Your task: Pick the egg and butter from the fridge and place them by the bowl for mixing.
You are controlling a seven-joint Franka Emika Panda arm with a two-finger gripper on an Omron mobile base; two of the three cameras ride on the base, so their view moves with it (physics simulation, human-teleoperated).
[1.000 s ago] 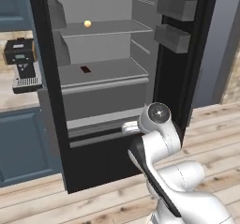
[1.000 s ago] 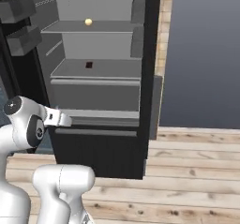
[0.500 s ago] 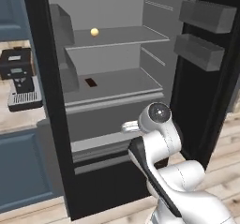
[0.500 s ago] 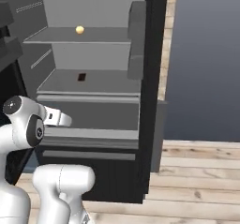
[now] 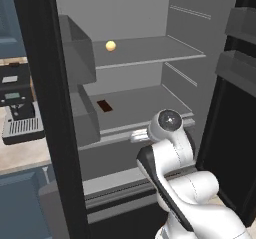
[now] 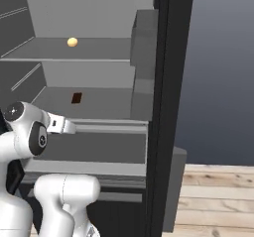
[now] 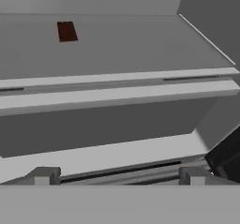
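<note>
The egg (image 5: 110, 45) sits on the upper shelf (image 5: 150, 53) inside the open fridge (image 5: 45, 108), well above the gripper (image 7: 119, 175), whose fingers (image 7: 44, 175) stand spread and empty, facing the drawer front below the dark brown bar (image 7: 67, 31).

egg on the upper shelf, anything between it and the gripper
Nothing visible blocks it. The egg sits alone on the upper shelf of the open fridge, while the gripper points lower, at the shelf holding the brown bar.
</note>
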